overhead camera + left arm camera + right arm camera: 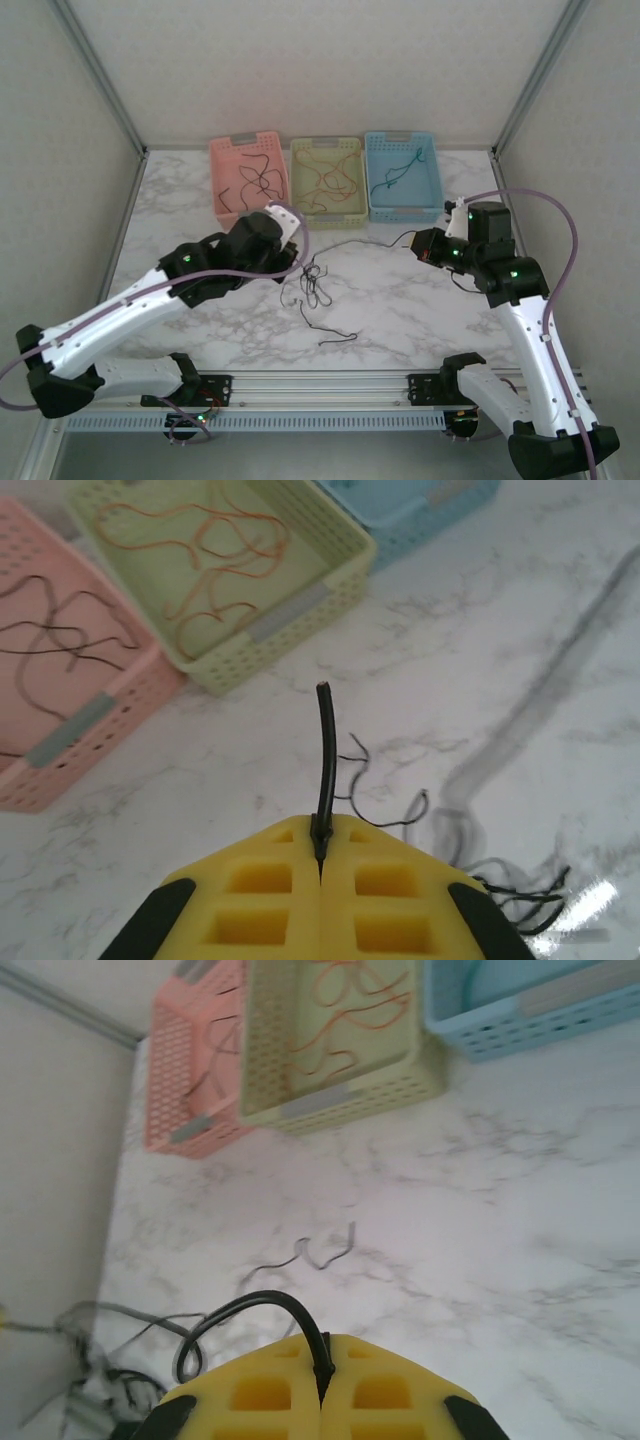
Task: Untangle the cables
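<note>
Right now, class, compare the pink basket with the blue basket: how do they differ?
The pink basket stands leftmost in the row; the blue basket stands rightmost. The pink basket holds several black cables; the blue basket holds teal-green cable. Both are perforated and similar in shape and size.
</note>
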{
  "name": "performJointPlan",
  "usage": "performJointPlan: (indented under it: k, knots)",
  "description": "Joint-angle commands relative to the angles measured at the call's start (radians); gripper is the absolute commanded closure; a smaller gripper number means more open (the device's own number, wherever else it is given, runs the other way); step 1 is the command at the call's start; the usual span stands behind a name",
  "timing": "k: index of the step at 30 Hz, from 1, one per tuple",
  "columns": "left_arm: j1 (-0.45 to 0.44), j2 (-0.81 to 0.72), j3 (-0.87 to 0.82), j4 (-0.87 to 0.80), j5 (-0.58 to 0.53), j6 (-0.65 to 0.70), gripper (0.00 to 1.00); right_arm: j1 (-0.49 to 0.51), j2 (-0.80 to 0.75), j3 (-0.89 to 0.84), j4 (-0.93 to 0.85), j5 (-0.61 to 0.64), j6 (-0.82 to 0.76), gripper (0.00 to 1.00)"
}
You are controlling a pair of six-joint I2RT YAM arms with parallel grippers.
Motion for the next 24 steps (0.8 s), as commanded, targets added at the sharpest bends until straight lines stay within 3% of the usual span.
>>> performJointPlan:
  k: [1,4,8,14,19,24]
  knots:
    - [0.03,-0.131,-0.035,-0.086,-0.24,-0.103,1.0,-0.039,-0.016,-0.043,-0.025,0.247,-0.027,1.0]
    - [0.082,-0.265,-0.07,-0.124,-0.331,-0.146,1.0,-0.089,-0.029,-0.08,-0.01,0.292,-0.021,1.0]
    - [0.154,-0.41,-0.096,-0.143,-0.359,-0.147,1.0,-0.14,-0.027,-0.109,0.01,0.273,-0.016,1.0]
    - [0.176,-0.518,-0.078,-0.173,-0.461,-0.117,1.0,-0.183,-0.02,-0.118,0.004,0.294,-0.022,1.0]
    - [0.176,-0.53,-0.098,-0.149,-0.35,-0.111,1.0,-0.186,-0.016,-0.151,0.074,0.138,-0.008,1.0]
    - [0.176,-0.482,-0.138,-0.078,-0.104,-0.14,0.97,-0.186,-0.01,-0.165,0.138,-0.076,0.015,1.0]
